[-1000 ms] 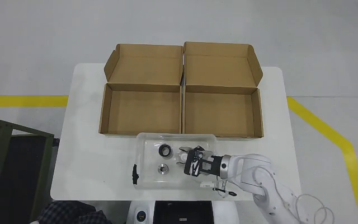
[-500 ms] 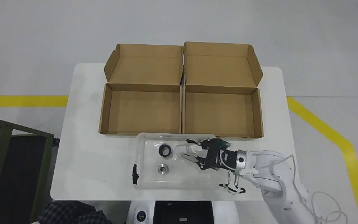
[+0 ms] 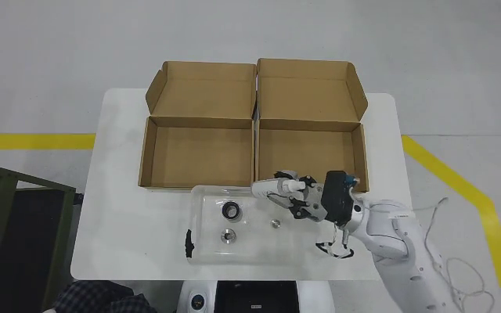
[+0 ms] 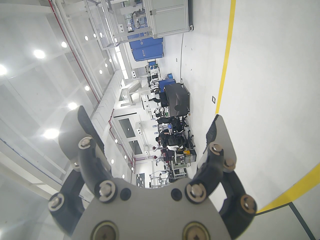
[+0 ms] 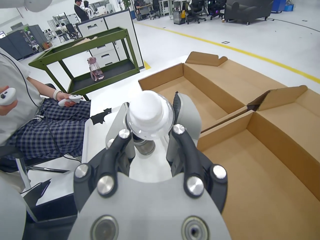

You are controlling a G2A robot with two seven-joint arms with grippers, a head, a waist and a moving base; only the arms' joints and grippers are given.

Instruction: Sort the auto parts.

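Observation:
My right gripper point(image 3: 277, 188) hangs above the far edge of the clear plastic tray point(image 3: 205, 194), just in front of the right cardboard box point(image 3: 311, 160). It is shut on a white part with a clear dome and a metal base point(image 5: 150, 111), gripped between the fingers point(image 5: 183, 111) of the right gripper point(image 5: 151, 123). In the tray lie a black ring point(image 3: 231, 210), a silver round part point(image 3: 228, 236) and a small nut point(image 3: 275, 223). The left cardboard box point(image 3: 197, 156) stands open beside the right one. My left gripper point(image 4: 150, 121) is open and points out into the room.
Both boxes have their lids folded back toward the far table edge. A black clip point(image 3: 189, 242) sits at the tray's left edge. A green cart point(image 3: 23, 227) stands left of the table.
The right gripper has risen out of the tray with the white part and shifted toward the right box. The small nut now shows where the gripper was.

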